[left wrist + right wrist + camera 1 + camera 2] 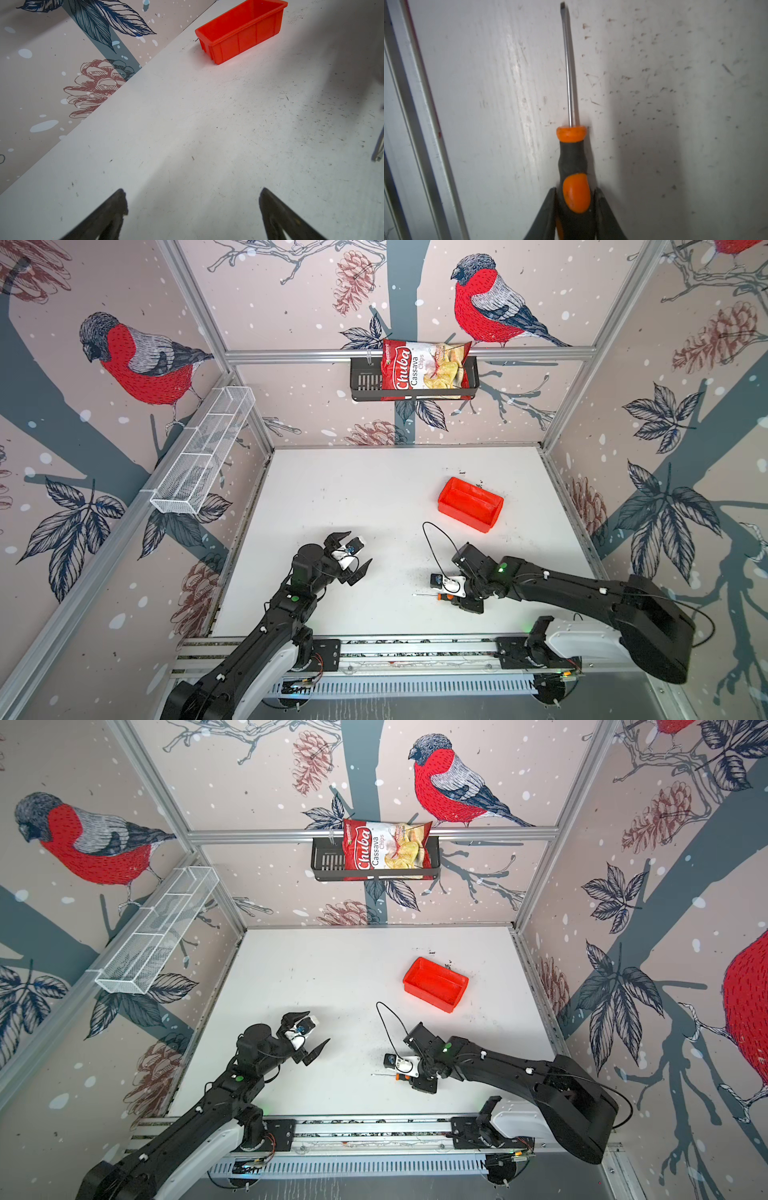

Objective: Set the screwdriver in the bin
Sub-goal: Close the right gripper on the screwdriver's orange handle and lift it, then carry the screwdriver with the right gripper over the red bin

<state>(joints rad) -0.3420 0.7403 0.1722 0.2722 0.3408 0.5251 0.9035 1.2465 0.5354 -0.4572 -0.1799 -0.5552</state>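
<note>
The screwdriver (428, 595) (384, 1075) lies flat on the white table near the front, its thin silver shaft pointing left. My right gripper (455, 600) (409, 1080) (574, 189) is low at the table, shut on its orange-and-black handle (572, 158); both fingers press the handle's sides. The red-orange bin (465, 518) (430, 998) (245, 41) stands empty behind and to the right of that gripper. My left gripper (360, 547) (318, 1027) (192, 189) hovers open over the table's left half, holding nothing.
A black wall basket (365, 383) holding a chips bag (419, 371) hangs on the back wall. A white wire-mesh shelf (203, 452) is on the left wall. A metal rail (374, 649) runs along the table's front edge. A black cable (432, 539) loops above the right wrist.
</note>
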